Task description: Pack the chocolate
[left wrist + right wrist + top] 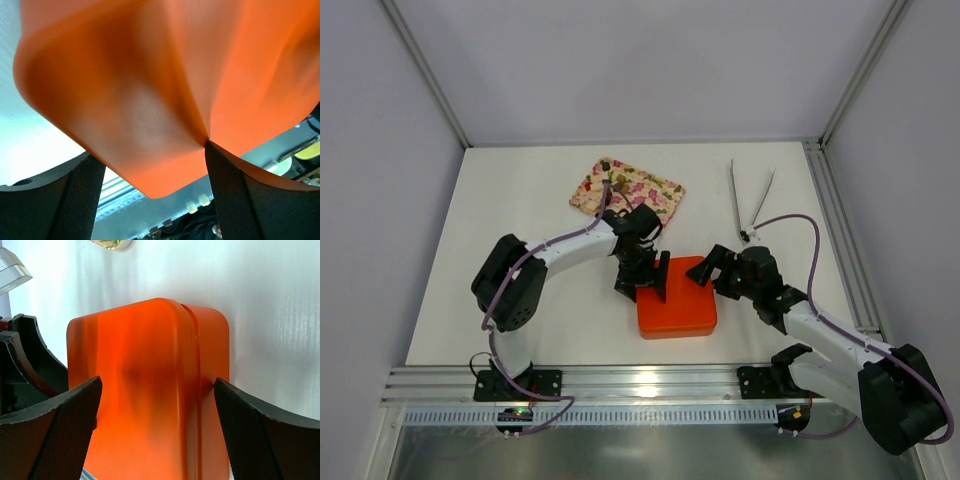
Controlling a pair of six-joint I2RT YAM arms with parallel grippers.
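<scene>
Chocolate (617, 182) shows only as a few dark specks on the floral tray (650, 195) at upper centre, too small to be sure of. The orange box (676, 300), lid on, sits mid-frame on the counter (520, 220). The left gripper (642, 283) is spread wide at the box's upper left edge, the lid pressing one finger. The right gripper (712, 268), also spread, straddles the upper right corner.

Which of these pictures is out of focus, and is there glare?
Left wrist view: the orange box fills the frame, too near, out of focus. Right wrist view: box sharper, pale sheen near its top edge. Top view: sharp, evenly lit, soft shadows.
</scene>
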